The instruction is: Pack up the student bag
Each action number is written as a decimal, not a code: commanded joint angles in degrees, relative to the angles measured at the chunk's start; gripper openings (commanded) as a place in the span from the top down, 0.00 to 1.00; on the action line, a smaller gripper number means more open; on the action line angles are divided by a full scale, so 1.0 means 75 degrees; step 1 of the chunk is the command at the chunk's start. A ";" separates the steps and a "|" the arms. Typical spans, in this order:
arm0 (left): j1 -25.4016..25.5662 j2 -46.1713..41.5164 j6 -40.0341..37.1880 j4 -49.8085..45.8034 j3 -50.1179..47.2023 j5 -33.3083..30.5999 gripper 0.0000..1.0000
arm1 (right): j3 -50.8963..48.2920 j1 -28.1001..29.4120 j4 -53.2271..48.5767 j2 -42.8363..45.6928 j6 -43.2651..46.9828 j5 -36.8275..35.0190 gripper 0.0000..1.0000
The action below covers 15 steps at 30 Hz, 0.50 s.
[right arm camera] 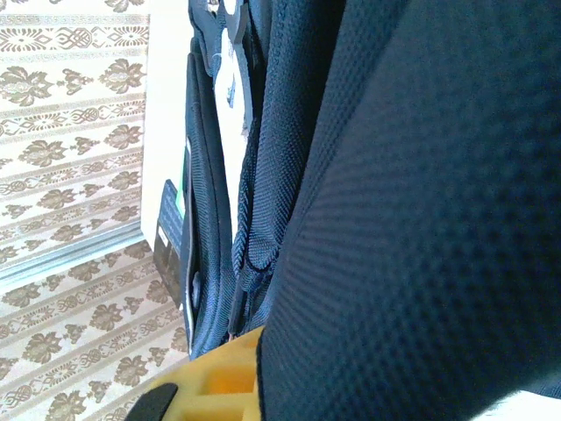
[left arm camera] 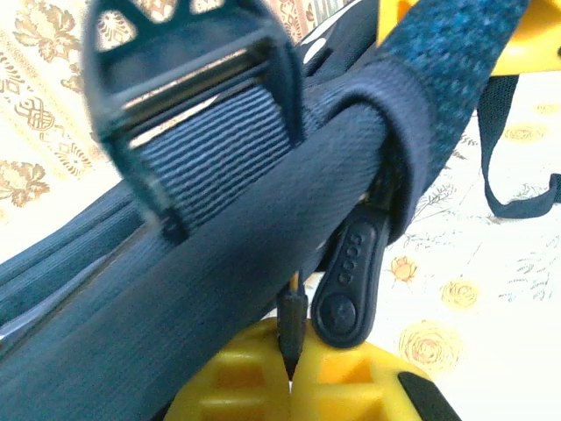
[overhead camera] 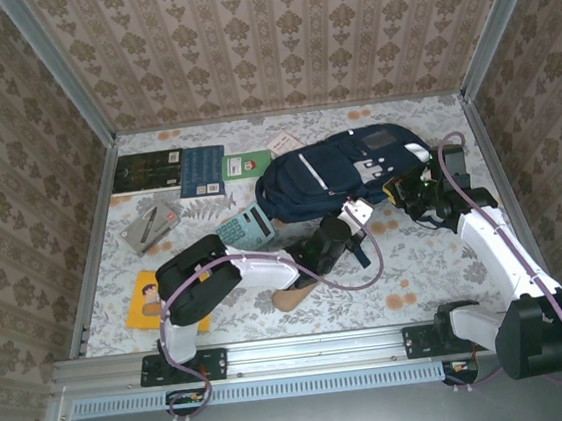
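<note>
The student bag [overhead camera: 337, 172], navy with thin white stripes, lies at the back middle of the table. My left gripper [overhead camera: 359, 214] sits at the bag's near edge. In the left wrist view its yellow fingers [left arm camera: 254, 381] are shut on a thin dark zipper tab [left arm camera: 294, 326], beside a rounded rubber zipper pull [left arm camera: 349, 294] and under a strap buckle [left arm camera: 188, 92]. My right gripper [overhead camera: 407, 189] is at the bag's right side. One yellow finger [right arm camera: 215, 381] shows under the bag's textured fabric [right arm camera: 421, 219], which hides the other; it is shut on that fabric.
At the back left lie a dark book [overhead camera: 148, 171], a blue book [overhead camera: 201, 171] and a green card [overhead camera: 248, 163]. A grey case [overhead camera: 152, 224], a calculator [overhead camera: 247, 227] and a yellow book [overhead camera: 150, 300] are on the left. A wooden piece [overhead camera: 292, 297] lies near the front.
</note>
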<state>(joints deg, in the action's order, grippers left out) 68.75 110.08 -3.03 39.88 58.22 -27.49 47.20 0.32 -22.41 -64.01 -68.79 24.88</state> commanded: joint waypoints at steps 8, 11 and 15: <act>-0.0295 -0.1031 0.1091 -0.0469 -0.0696 -0.0326 1.00 | -0.0117 -0.0179 -0.0172 0.0156 0.0257 0.0235 1.00; -0.0371 -0.1171 0.1334 -0.0683 -0.0897 -0.0423 1.00 | -0.0106 -0.0280 -0.0204 0.0138 0.0363 0.0221 1.00; -0.0526 -0.1572 0.1744 -0.1210 -0.1188 -0.0446 1.00 | -0.0100 -0.0447 -0.0336 0.0179 0.0551 0.0213 1.00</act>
<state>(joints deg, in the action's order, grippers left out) 67.00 102.30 5.48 34.28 50.92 -27.24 46.63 -1.48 -23.49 -64.01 -66.46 26.17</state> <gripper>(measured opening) 0.048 0.048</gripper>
